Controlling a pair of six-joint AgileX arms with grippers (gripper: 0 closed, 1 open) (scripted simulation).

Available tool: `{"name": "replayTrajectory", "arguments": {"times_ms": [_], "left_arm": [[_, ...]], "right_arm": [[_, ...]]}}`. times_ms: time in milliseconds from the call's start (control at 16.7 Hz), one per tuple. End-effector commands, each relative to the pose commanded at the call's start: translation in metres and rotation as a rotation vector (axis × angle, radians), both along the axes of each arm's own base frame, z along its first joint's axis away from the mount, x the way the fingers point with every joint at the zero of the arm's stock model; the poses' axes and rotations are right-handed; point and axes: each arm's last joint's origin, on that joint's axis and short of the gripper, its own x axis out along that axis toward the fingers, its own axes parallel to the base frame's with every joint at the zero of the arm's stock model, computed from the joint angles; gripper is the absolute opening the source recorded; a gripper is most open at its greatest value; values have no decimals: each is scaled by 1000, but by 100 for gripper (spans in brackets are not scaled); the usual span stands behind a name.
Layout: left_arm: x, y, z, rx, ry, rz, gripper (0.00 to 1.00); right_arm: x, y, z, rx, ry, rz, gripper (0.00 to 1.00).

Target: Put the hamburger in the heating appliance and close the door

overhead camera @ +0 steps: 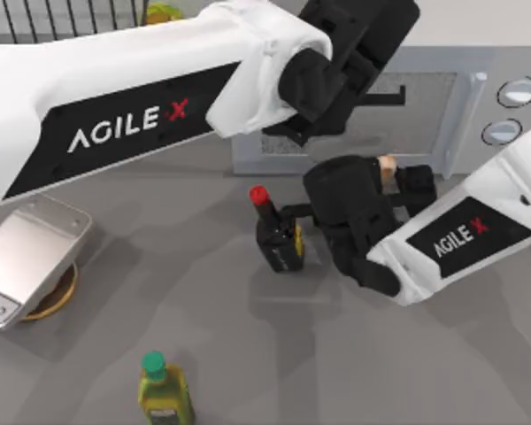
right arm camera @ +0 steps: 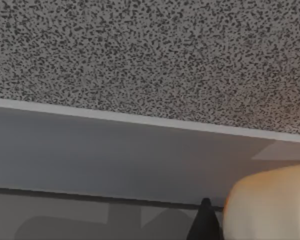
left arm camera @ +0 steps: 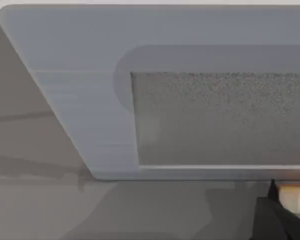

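Nearest sit two bottles: one green-capped bottle (overhead camera: 164, 391), one red-capped dark bottle (overhead camera: 276, 232). Beyond them, the right gripper (overhead camera: 391, 181) is clenched on the single hamburger (overhead camera: 388, 166) before the microwave's (overhead camera: 504, 62) closed door (overhead camera: 425, 111). Whether the left gripper (overhead camera: 323, 119), above the door, is released or clenched I cannot tell.

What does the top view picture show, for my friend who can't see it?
Two white robot arms reach toward a closed grey microwave. The right pincer holds a small tan hamburger just before the door; a red-capped bottle stands on the table nearby.
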Motion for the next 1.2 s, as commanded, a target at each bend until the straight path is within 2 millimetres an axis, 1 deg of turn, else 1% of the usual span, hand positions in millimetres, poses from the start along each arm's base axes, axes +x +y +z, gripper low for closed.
{"name": "replayTrajectory", "arguments": {"times_ms": [120,420,600,840,900,1020,1200], "left_arm": [[1,-1,-16,1,1,-1,0],[-1,-2,-68,6,2,-3,0],[-1,-1,-87,2,-2,-1,0],[-1,-1,-90,0,-3,-1,0],[8,0,-51,-51,-90,16,0],[8,-3,-51,-51,-90,16,0],[10,-21,-51,-51,-89,17,0]], "right_arm": [[0,0,0,0,0,0,100],[0,0,0,0,0,0,100],[0,0,0,0,0,0,100],[0,0,0,0,0,0,100],[0,0,0,0,0,0,100],[0,0,0,0,0,0,100],[0,0,0,0,0,0,100]]}}
